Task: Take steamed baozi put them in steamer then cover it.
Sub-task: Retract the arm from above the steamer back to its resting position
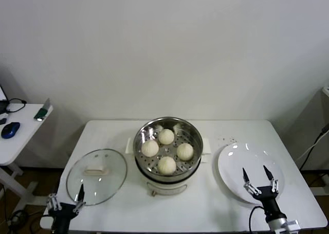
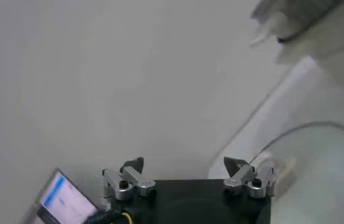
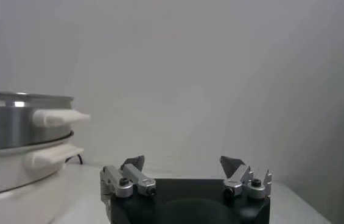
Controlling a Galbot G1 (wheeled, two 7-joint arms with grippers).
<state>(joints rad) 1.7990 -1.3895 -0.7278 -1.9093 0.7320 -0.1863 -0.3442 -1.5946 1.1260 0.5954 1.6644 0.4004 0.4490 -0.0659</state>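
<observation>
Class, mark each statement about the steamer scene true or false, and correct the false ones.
1. Four baozi sit in the steamer. True.
2. The cover sits on the steamer. False: it lies on the table, to the steamer's left.
3. The plate holds one bun. False: it holds none.
4. The right gripper is open above the plate's near edge. True.
5. The left gripper grips the cover's handle. False: it is open, holds nothing, and is at the table's near edge.
</observation>
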